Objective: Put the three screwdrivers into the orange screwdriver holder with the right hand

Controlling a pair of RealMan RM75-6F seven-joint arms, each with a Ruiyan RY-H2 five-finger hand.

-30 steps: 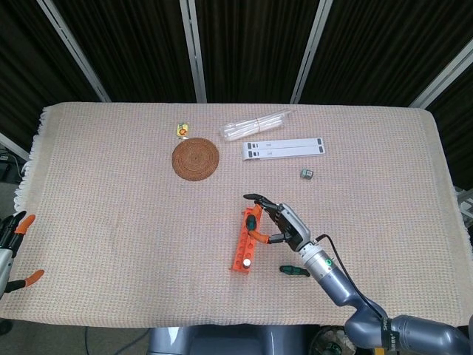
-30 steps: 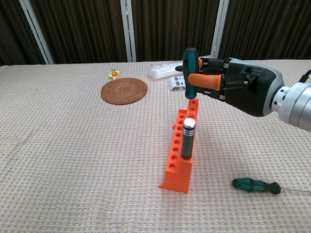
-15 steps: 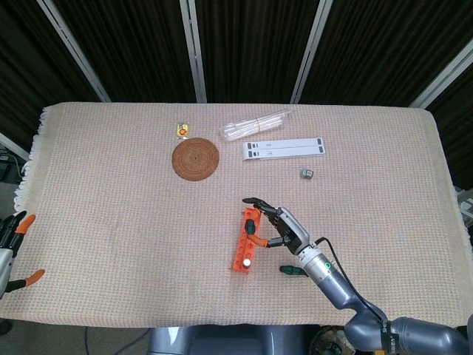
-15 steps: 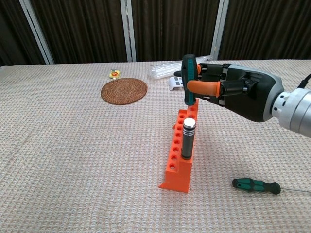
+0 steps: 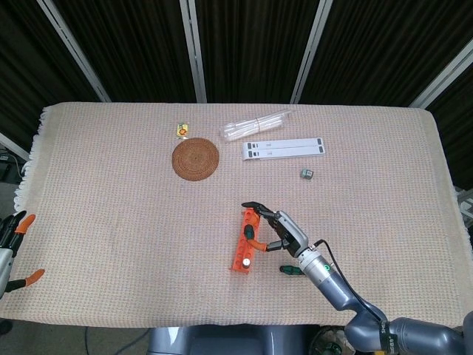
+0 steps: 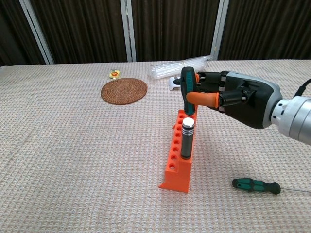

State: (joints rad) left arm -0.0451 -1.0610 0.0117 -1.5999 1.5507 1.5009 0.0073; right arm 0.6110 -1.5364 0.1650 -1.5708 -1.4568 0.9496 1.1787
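- The right hand pinches a green screwdriver upright over the far end of the holder.
- One screwdriver already stands in it; a third lies on the bench.
- Next, I judge: lower straight, then let go.

three screwdrivers, one orange holder

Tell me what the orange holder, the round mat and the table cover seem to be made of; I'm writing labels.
Orange holder: likely moulded plastic, judging by its uniform matte colour, crisp edges and round sockets.
Round mat: probably woven rattan or straw, with brown concentric coils.
Table cover: woven textile, beige, with a waffle-like texture and a fringed edge in the head view.
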